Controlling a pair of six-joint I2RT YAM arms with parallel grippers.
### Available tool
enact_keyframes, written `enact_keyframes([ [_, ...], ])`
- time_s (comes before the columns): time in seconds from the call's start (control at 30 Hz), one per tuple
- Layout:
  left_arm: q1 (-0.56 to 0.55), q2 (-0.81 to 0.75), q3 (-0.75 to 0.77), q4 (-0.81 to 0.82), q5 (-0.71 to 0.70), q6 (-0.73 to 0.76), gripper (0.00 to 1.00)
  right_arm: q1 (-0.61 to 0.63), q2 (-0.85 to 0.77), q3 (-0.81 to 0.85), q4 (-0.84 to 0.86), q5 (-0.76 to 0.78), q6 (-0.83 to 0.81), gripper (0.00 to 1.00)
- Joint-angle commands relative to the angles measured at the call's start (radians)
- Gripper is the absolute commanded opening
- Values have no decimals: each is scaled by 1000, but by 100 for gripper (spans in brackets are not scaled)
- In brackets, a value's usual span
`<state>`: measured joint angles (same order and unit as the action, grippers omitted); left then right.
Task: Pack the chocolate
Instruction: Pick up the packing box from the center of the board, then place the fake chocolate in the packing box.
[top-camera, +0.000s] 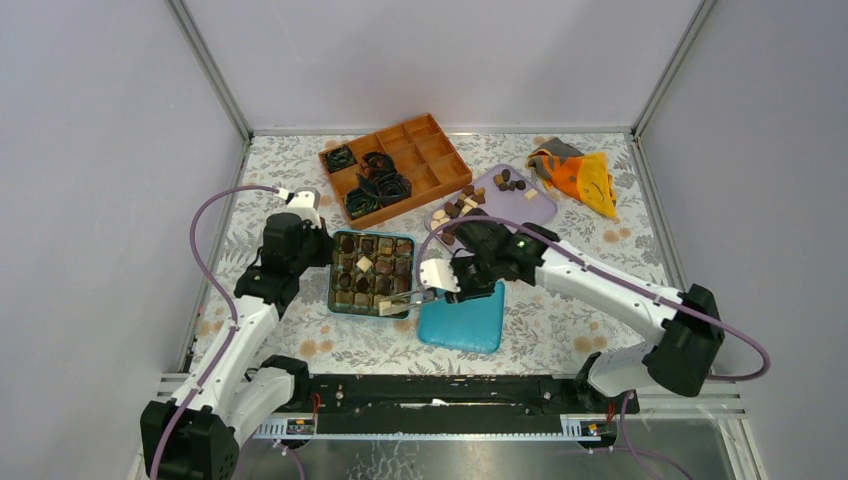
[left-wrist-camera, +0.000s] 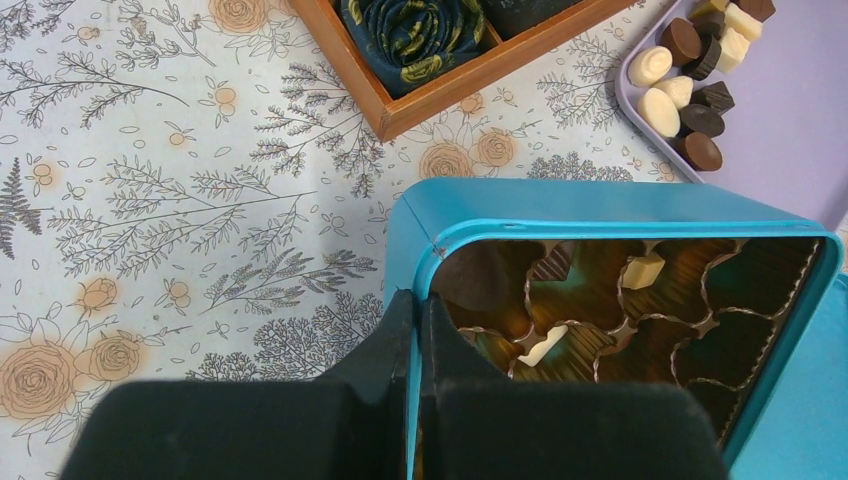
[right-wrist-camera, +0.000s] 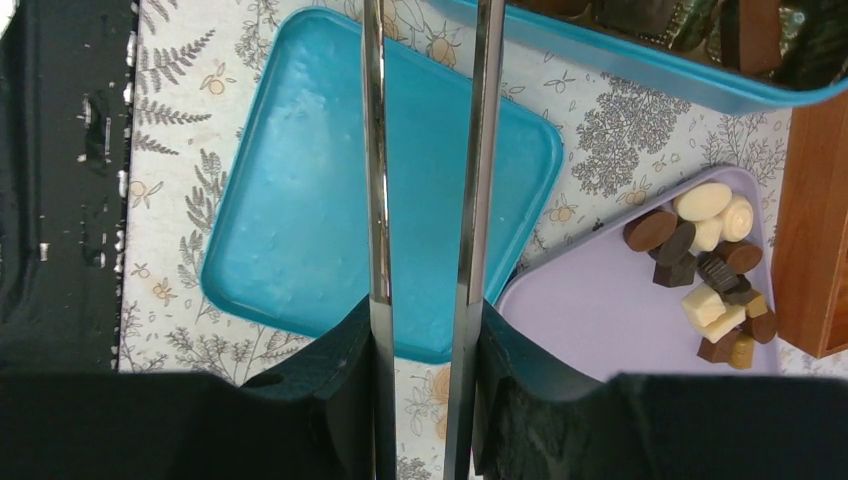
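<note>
Left gripper (left-wrist-camera: 415, 325): clenched on wall of teal tin (left-wrist-camera: 600, 205), one finger inside, one outside; clear only in left wrist view. Right gripper (right-wrist-camera: 422, 322): pinching steel tongs (right-wrist-camera: 374, 150). Tong tips cut off in right wrist view; top view puts them over tin's near-right corner by a cream piece, grasp unclear. Chocolate (left-wrist-camera: 642, 270): some in tin's crinkled cups (left-wrist-camera: 700, 290), rest heaped on lilac tray (right-wrist-camera: 600, 330). Smooth teal lid (right-wrist-camera: 320, 220) lies flat beside tin.

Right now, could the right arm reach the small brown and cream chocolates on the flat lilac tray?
Probably yes: the chocolates lie uncovered on the lilac tray beside the right gripper, whose metal tongs point at the square teal tin.
</note>
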<state>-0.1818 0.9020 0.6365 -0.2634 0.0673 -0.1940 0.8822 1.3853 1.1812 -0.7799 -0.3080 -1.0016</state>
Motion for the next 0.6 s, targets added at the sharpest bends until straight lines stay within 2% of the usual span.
enact_keyframes([
  [0.0,-4,-8,9,125,-10,-12,0,70,58,77,64,134,54,3],
  [0.3,-4,12,18,108,-21,-15,0,134,161,117,102,278,103,5],
  [0.57,-4,18,23,100,-17,-17,0,145,188,122,111,303,122,22],
])
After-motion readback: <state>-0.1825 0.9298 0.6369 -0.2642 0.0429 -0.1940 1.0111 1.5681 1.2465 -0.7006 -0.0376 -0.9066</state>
